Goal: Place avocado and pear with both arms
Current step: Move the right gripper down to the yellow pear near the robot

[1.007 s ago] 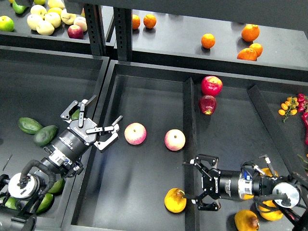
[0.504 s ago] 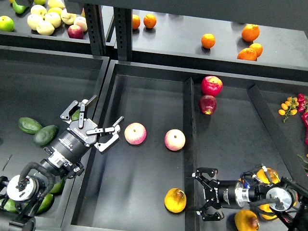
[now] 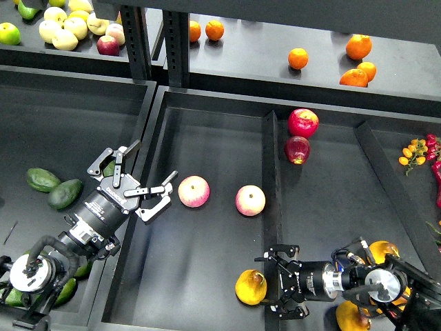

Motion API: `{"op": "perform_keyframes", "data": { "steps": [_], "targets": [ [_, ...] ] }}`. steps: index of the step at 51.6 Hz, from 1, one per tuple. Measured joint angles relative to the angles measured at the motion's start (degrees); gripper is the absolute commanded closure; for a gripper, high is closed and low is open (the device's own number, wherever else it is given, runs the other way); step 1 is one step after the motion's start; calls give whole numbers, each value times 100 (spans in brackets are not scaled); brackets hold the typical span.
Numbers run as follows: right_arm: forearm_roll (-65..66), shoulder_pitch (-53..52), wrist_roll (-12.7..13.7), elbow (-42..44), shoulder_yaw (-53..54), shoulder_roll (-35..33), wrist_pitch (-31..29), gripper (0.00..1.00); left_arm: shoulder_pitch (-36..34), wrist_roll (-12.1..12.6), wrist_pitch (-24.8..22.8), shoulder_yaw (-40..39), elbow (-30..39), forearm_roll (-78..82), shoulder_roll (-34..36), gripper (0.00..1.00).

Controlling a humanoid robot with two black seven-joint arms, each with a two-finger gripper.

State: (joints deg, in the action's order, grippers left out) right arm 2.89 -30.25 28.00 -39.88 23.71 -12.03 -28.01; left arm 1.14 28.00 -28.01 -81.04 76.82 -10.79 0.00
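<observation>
The pear (image 3: 250, 287), yellow-orange with a brown blotch, lies at the front of the middle bin, by the divider. My right gripper (image 3: 269, 284) is open just to its right, at the divider, fingers above and below the pear's level and not closed on it. Two dark green avocados (image 3: 43, 180) (image 3: 65, 194) lie in the left bin. A third green fruit (image 3: 109, 166) shows partly behind my left gripper (image 3: 141, 178). That gripper is open and empty over the wall between the left and middle bins.
Two pink-and-yellow apples (image 3: 193, 191) (image 3: 250, 200) lie in the middle bin, one just right of my left gripper. Two red apples (image 3: 303, 122) sit in the right bin. More yellow-orange fruits (image 3: 351, 317) lie near my right arm. Oranges (image 3: 298, 58) are on the back shelf.
My right gripper has moved down, ending beside the pear. My left gripper has barely shifted. No fruit has moved.
</observation>
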Motion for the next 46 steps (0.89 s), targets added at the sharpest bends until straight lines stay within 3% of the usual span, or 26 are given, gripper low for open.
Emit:
{"op": "perform_keyframes", "data": {
  "steps": [46],
  "targets": [
    [-14, -42, 0, 551, 20, 424, 0, 36, 157, 0, 3, -8, 170, -2, 0, 1]
  ]
}}
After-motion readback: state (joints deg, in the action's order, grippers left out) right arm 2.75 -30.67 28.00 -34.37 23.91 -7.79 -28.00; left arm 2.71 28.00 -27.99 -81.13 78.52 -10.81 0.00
